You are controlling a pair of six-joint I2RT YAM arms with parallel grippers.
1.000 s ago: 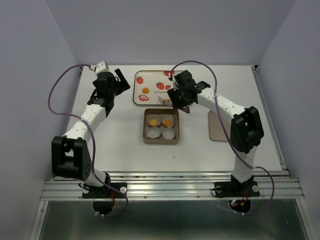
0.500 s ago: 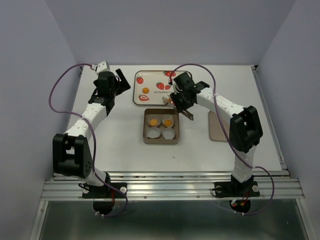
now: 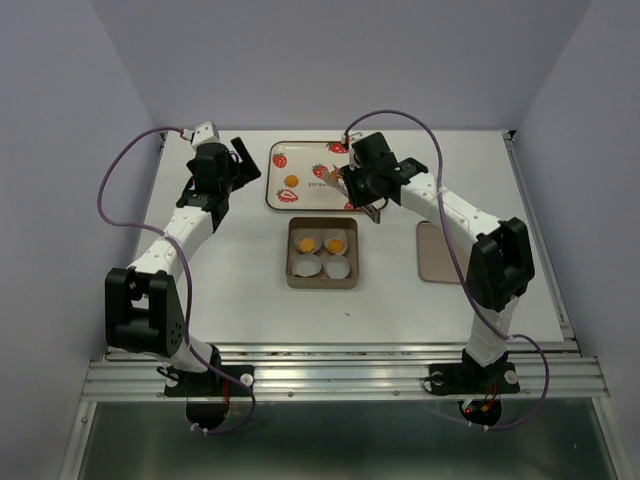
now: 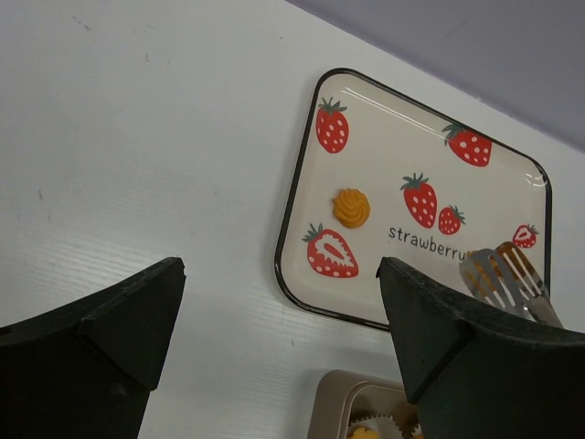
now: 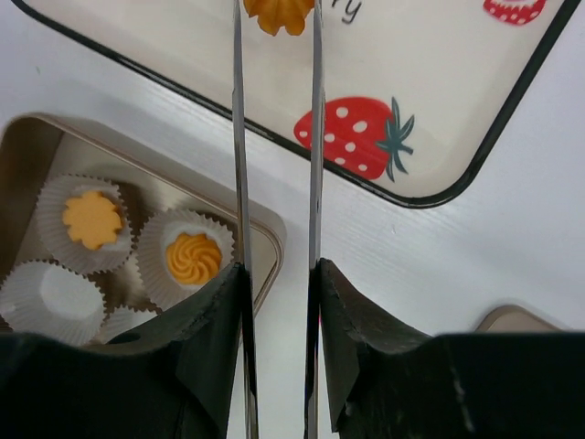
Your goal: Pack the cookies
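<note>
Right gripper (image 5: 277, 274) swung back to tray (image 5: 411, 55), steel tongs (image 5: 239, 183) flanking ridged cookie (image 5: 278, 11)

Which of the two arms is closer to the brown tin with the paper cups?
Right. The right gripper, gripping tongs, hangs over the near right corner of the strawberry tray, just beyond the brown tin. The left gripper is open off the tray's left side, farther away.

SITE: robotics lab test cell | RIG: left arm (image 3: 180, 235) and right arm (image 3: 450, 210) bolted on an aluminium rail (image 3: 340, 368) at the edge of a white worktop (image 3: 240, 285) | ENCLOSURE: plain lavender panels (image 3: 350, 60) on three sides | WIRING: exposed purple cables (image 3: 105, 195)
</note>
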